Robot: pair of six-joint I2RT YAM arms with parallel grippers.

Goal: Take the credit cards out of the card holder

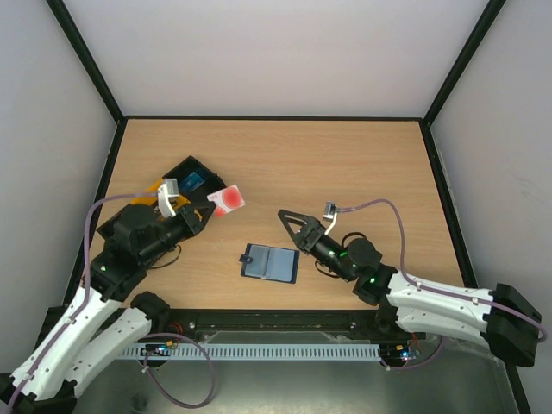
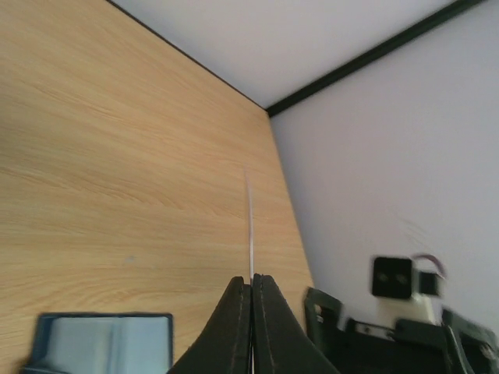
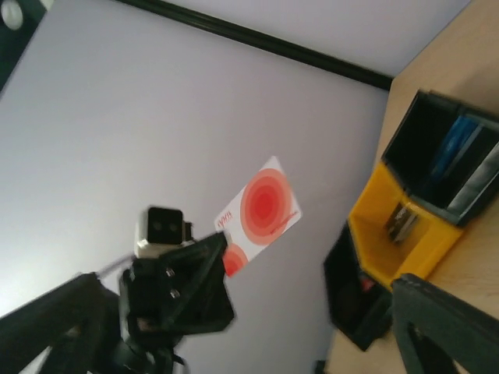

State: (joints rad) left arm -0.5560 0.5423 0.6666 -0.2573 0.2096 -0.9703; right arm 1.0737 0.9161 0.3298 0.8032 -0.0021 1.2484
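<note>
The dark navy card holder (image 1: 270, 264) lies open and flat on the table, both panels showing pale blue-grey faces. It also shows in the left wrist view (image 2: 105, 343). My left gripper (image 1: 203, 212) is shut on a pinkish-red credit card (image 1: 228, 200) and holds it in the air, left of and beyond the holder. That card is seen edge-on between my jaws (image 2: 249, 234) and face-on in the right wrist view (image 3: 261, 214). A blue credit card (image 1: 191, 181) lies in the black tray box. My right gripper (image 1: 285, 216) is open and empty just right of the holder.
A black tray box (image 1: 195, 171) and a yellow one (image 1: 153, 186) stand at the back left, next to my left arm; both show in the right wrist view (image 3: 390, 234). Black-framed white walls enclose the table on three sides.
</note>
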